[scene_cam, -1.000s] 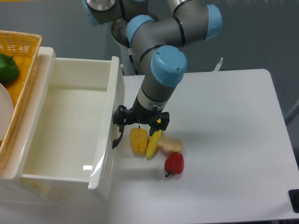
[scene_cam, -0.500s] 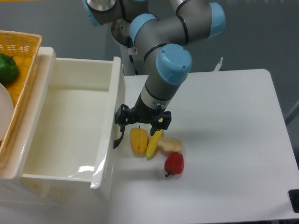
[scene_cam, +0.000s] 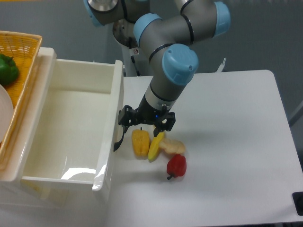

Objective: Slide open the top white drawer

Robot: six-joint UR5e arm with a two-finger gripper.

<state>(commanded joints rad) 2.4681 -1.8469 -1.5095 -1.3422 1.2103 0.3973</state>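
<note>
The top white drawer (scene_cam: 71, 120) is a deep glossy cream tray at the left, pulled out toward the right, and its inside is empty. Its black curved handle (scene_cam: 119, 139) hangs on the front panel, which faces the table's middle. My gripper (scene_cam: 146, 123) hovers just right of that panel, pointing down with its black fingers spread open. The left finger (scene_cam: 125, 116) sits close to the top of the handle, and I cannot tell whether they touch. Nothing is held between the fingers.
Right under the gripper lie a yellow pepper (scene_cam: 140, 143), a banana (scene_cam: 155, 145), a beige food piece (scene_cam: 173, 147) and a red pepper (scene_cam: 176, 165). A yellow wicker basket (scene_cam: 21, 71) holding a green pepper (scene_cam: 7, 68) stands at the far left.
The arm and gripper have shifted slightly to the right, but the drawer front has stayed about where it was.
</note>
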